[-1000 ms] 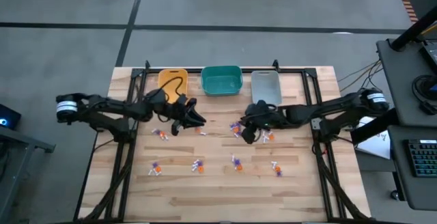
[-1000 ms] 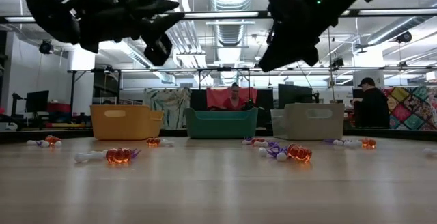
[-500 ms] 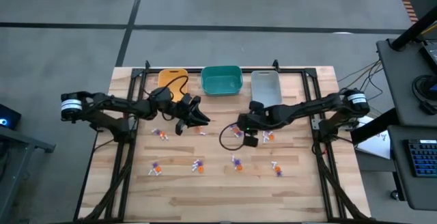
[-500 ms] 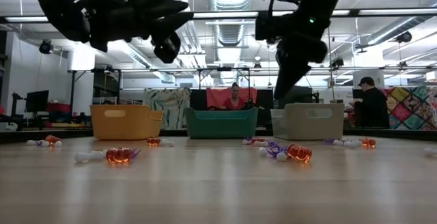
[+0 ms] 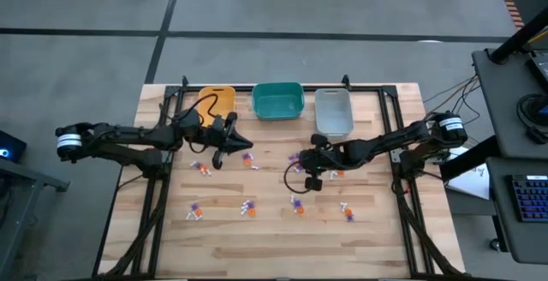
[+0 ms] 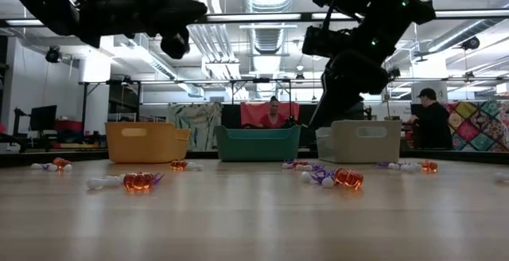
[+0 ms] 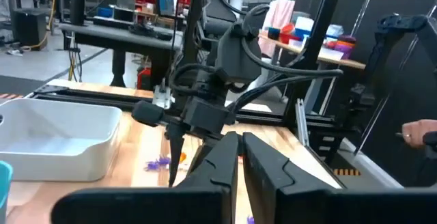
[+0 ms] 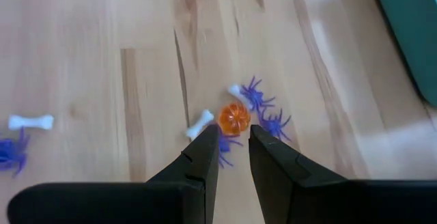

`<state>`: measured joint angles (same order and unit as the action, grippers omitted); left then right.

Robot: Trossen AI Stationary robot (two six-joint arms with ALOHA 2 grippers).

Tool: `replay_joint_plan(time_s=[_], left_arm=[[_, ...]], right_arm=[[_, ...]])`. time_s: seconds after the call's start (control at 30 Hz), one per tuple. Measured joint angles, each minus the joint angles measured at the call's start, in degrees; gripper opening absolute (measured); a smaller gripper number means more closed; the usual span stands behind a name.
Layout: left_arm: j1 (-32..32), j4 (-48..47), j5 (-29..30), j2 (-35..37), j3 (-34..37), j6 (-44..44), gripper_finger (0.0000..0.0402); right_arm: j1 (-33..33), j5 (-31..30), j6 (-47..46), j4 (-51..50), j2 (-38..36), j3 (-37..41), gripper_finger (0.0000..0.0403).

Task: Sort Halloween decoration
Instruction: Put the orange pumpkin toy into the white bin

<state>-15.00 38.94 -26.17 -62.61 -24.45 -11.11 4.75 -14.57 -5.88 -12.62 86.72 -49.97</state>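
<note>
A: Layout?

B: Wooden table [image 5: 274, 242], dark frame rails down both sides. Three bins in a row along the far edge: yellow bin [image 5: 217, 101] on the left, teal bin [image 5: 277, 100] in the middle, grey bin [image 5: 333, 111] on the right. In the low view two people [image 6: 433, 122] show in the room behind the bins.

A: Arms?

B: Left arm [image 5: 120, 135] reaches in from the left edge; right arm [image 5: 402, 140] reaches in from the right edge. Both point toward the table centre, well apart from each other.

A: Claws?

B: Left gripper [image 5: 242, 144] sits near the yellow bin, raised off the table, fingers [image 7: 212, 166] pressed together with nothing between them. Right gripper [image 5: 301, 166] is near the middle of the table, tilted down. Its fingers [image 8: 201, 157] stand a little apart, empty, right above a small cluster of trinkets.

A: And the decorations?

B: Halloween decoration [image 5: 297, 204] pieces lie loose on the wood, none visible in a bin. Scattered groups: one near the left gripper, a few along the near half of the table, one cluster under the right gripper. The right wrist view shows that cluster: orange pumpkin [image 8: 234, 117], purple spiders [image 8: 257, 96] touching it, white bone [image 8: 201, 123] just beside it. Another white bone [image 8: 31, 121] lies well apart.
</note>
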Motion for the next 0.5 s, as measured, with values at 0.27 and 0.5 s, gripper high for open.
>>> replay_joint_plan(time_s=[0.27,0.5], left_arm=[[-0.02,0.9,0.15,-1.63,0.02,0.11,0.0006],[-0.04,4.18,0.25,-3.69,0.06,0.13,0.0006]], right_arm=[[-0.07,-1.96,0.55,3.9,0.15,1.48,0.0073],[-0.07,-2.58,-1.65,6.32,0.13,1.48,0.0116]])
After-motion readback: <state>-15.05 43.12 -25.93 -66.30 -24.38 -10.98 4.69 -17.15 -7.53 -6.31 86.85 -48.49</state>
